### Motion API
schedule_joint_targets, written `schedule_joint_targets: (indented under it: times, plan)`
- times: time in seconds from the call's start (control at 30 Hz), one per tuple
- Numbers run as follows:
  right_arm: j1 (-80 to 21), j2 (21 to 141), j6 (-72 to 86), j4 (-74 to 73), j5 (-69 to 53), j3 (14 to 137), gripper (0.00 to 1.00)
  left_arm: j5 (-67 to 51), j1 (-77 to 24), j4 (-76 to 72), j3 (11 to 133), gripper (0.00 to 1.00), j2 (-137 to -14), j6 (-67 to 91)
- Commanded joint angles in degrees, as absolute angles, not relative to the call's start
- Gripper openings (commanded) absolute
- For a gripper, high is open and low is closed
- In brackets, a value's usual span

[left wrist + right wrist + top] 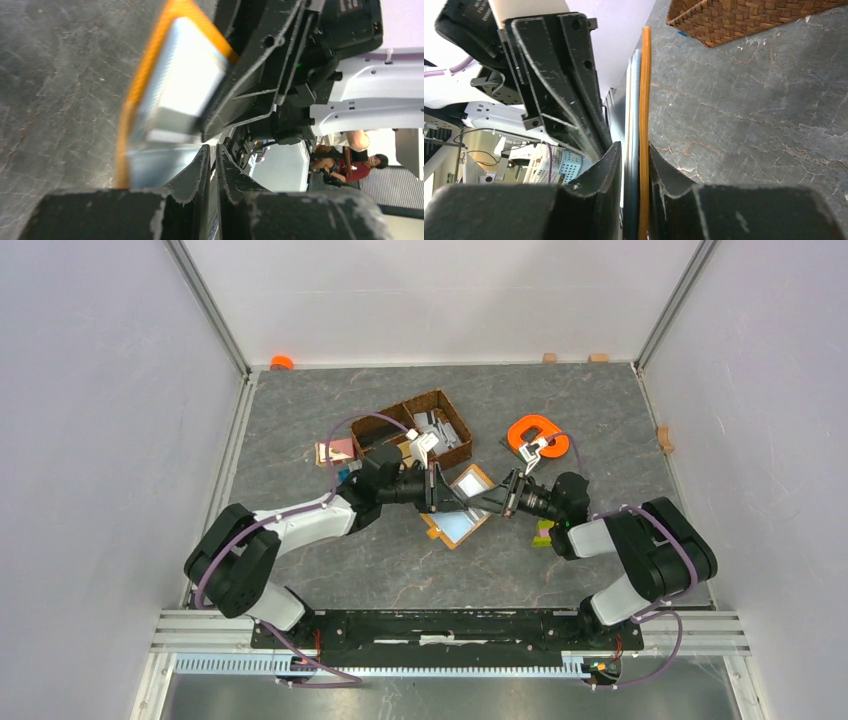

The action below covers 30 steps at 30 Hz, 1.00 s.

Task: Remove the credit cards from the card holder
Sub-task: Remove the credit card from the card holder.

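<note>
The card holder (462, 526) lies open between my two arms at the table's middle, with an orange cover and light blue panels inside. My right gripper (501, 498) comes in from the right. In the right wrist view the right gripper (631, 145) is slightly open around the edge of the card holder (644, 90), orange cover against one finger. My left gripper (437, 490) meets it from the left. Seen from the left wrist, the left gripper (212, 147) has its jaws nearly together on a thin pale card edge with blue print. The card holder (175, 80) rises just beyond it.
A brown wicker basket (441, 400) with flat pale items inside stands behind the arms, and the basket (744, 17) also shows from the right wrist. An orange ring (535, 432) lies back right. A pinkish flat item (335, 452) sits left and a green piece (543, 536) right.
</note>
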State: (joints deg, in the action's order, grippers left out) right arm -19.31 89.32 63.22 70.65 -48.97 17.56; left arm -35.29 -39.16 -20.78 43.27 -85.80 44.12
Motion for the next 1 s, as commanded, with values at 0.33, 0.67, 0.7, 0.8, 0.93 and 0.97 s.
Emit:
schedule_joint_targets:
  times: [0.33, 0.67, 0.7, 0.8, 0.93, 0.97]
  plan:
    - [-19.4, 88.3, 59.9, 68.2, -47.2, 19.6, 0.1, -38.5, -35.7, -37.6, 37.3, 0.14, -86.9, 53.7]
    - [-17.3, 88.4, 68.6, 83.3, -47.0, 15.6, 0.1, -24.6, -35.5, -24.1, 35.2, 0.71, -76.0, 41.5]
    - [-17.3, 88.6, 69.2, 84.3, -47.2, 15.6, 0.1, -24.5, -35.5, -23.7, 35.4, 0.73, -76.0, 40.9]
    - [-17.1, 88.9, 71.5, 87.3, -47.8, 15.3, 0.09, -23.6, -35.6, -22.6, 35.8, 0.76, -76.9, 39.5]
    - [-16.9, 88.2, 71.6, 87.1, -47.9, 15.2, 0.09, -27.5, -35.5, -26.8, 35.7, 0.78, -79.5, 39.7]
    - [-16.8, 88.0, 71.7, 87.1, -47.9, 15.2, 0.09, -29.1, -35.5, -28.3, 35.8, 0.78, -80.7, 40.5]
